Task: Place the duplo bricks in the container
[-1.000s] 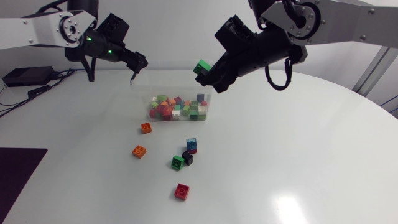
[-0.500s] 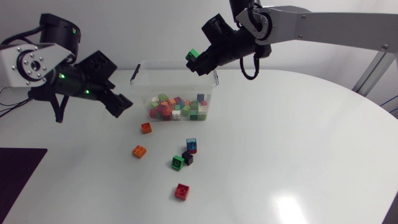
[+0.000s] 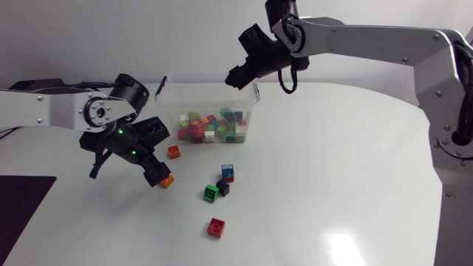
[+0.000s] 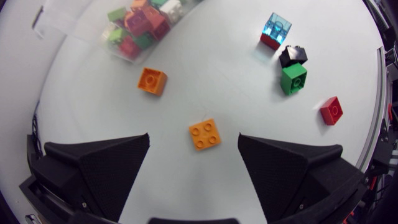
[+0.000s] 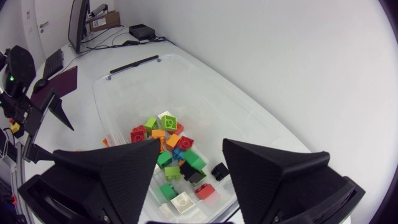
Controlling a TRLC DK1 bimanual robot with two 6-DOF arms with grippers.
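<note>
Bricks (image 3: 216, 227) lying loose mid-frame. I'm hovering left claw (image 4: 194, 135) wide over orange brick (image 4: 205, 134), lower left; next calls for lowering and closing. Right claw (image 5: 191, 146) hanging wide, empty, over container (image 3: 171, 81), upper centre.

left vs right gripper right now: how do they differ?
The left gripper sits low over the table, straddling an orange brick; the right gripper hangs above the container. The left gripper has that brick between its fingers, untouched; the right gripper has nothing between its fingers. Both are open and hold nothing.
</note>
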